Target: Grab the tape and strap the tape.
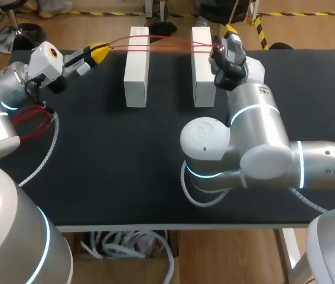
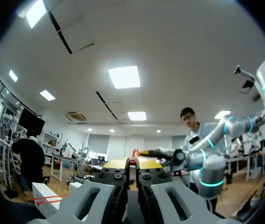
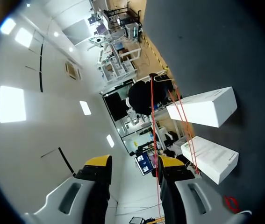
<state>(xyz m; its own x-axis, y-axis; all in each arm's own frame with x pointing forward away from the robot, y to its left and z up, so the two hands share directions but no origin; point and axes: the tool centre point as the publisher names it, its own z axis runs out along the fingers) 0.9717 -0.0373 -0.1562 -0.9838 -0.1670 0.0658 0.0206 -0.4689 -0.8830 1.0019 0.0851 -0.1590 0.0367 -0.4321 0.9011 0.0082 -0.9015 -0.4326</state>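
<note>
While pinching the red tape (image 1: pixel 170 49) with the left gripper (image 1: pixel 100 53), yellow tips pressing together on a sliver of red, hovering just beside the far end of the left white block (image 1: pixel 136 65), above the black table (image 1: pixel 96 154). Stretching from there as three thin red lines across the far ends of both blocks, passing over the left one and then over the right white block (image 1: pixel 202 65). Arriving at the right gripper (image 3: pixel 133 164), sitting just beside the far end of that right block. Spreading its fingers (image 3: pixel 98 164) partly apart and clamping nothing between them; only running one red strand close along the inner side of one finger, not being possible to tell if touching. Lying ahead of these open fingers, in the right wrist view, both white blocks with the red strands crossing them. Resting near the left arm, on the table's left part, some red loops (image 1: pixel 32 121) and a white coiled cable (image 1: pixel 46 151).
</note>
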